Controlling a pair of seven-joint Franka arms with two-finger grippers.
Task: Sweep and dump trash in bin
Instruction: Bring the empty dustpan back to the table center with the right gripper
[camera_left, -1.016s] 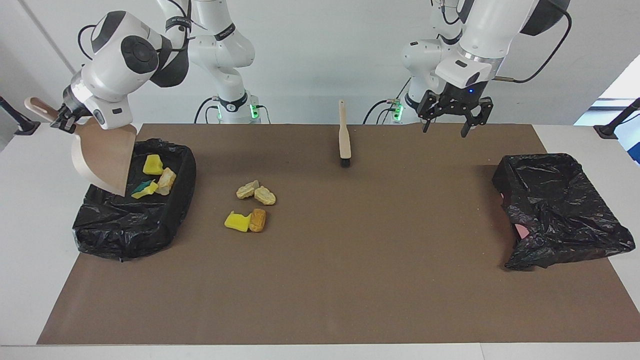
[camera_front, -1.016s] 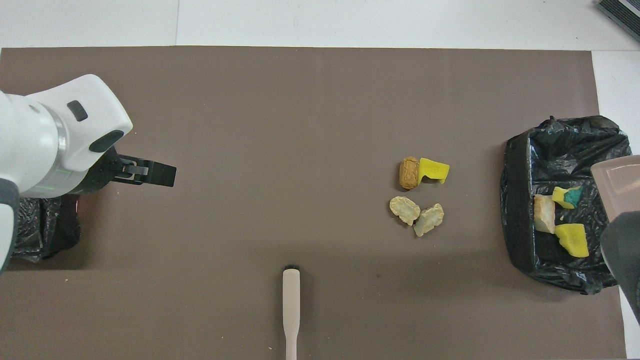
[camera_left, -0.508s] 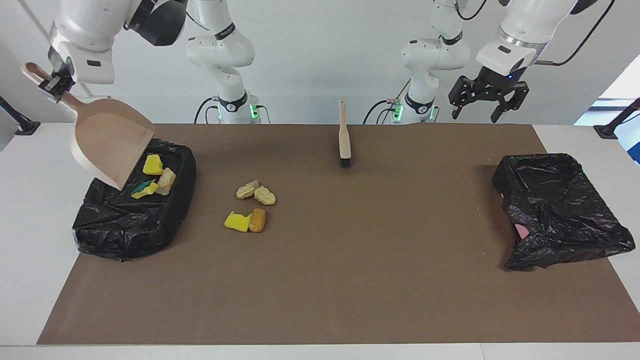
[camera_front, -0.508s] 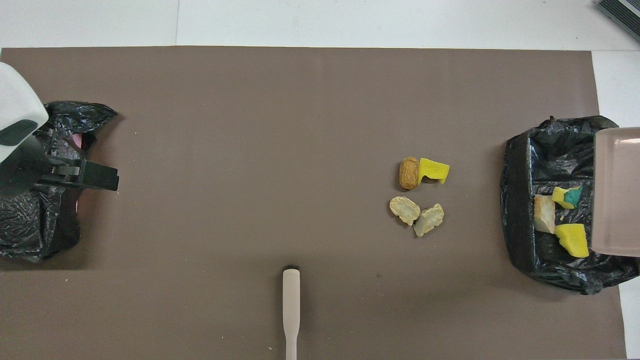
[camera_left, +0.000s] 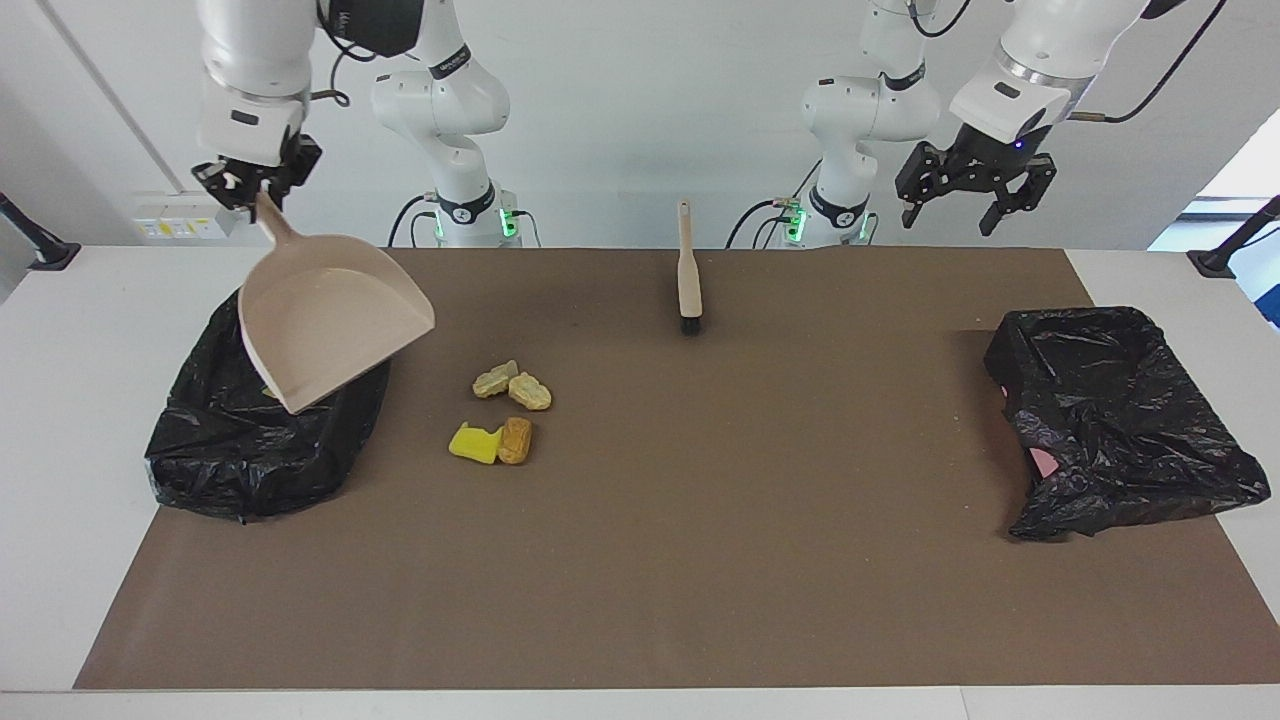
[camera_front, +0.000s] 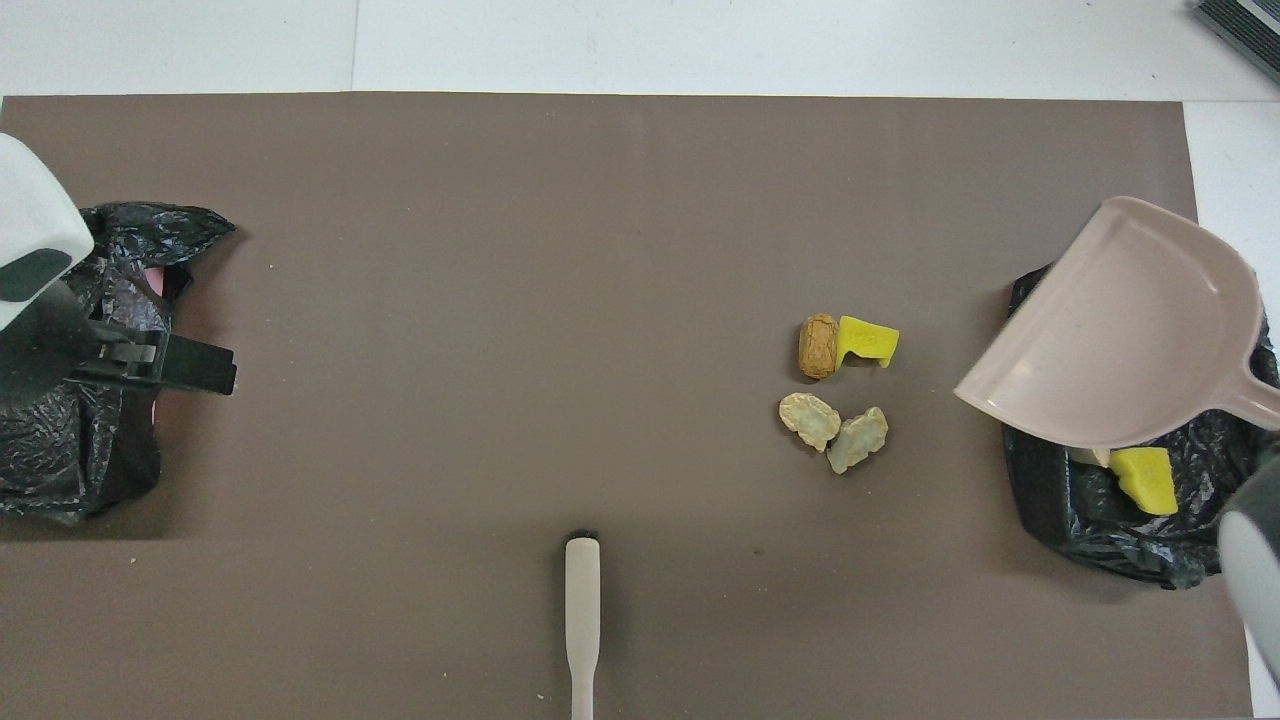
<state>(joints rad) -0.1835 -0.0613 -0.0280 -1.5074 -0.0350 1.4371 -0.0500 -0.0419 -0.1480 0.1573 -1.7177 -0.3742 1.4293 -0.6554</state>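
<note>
Over bin | right gripper grips dustpan handle, tilted

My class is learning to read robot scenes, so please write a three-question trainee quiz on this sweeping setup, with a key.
1. True or false: the right claw holds the beige plastic dustpan by its handle, raised over the black-bagged bin at the right arm's end of the table.
2. How many small foam chunks lie on the brown mat? A) two B) four C) six
3. Fill in: the beige-handled brush lies on the mat, ____ to the robots than the chunks.

Key:
1. True; the left claw waits open and empty, up over its own end.
2. B
3. nearer
</note>
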